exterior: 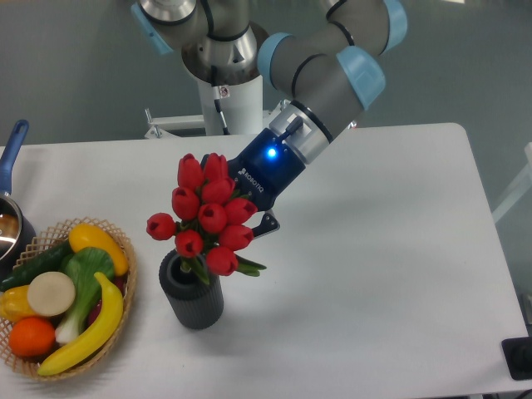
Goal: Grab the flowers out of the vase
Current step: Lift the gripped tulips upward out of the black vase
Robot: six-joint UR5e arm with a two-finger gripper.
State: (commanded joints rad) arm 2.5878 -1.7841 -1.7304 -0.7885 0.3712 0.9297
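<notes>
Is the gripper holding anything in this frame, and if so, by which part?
The gripper holds the flowers, gripped behind the red buds; the exact contact point is hidden. The lower end sits at the vase mouth.

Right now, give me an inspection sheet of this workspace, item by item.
Surface: white table, no spills seen.
Job's things: flowers, red tulips, raised with their stems still in the mouth of the dark ribbed vase, which stands upright.
Clutter: wicker basket of fruit and vegetables at the left edge; blue-handled pot behind it, partly cut off.
Grippers: gripper sits behind the bunch, apparently shut on the flowers; fingers mostly hidden by the buds.
Cables: black cable by the robot's base, behind the table.
Surroundings: grey wall; dark object at the lower right corner, unidentifiable.
</notes>
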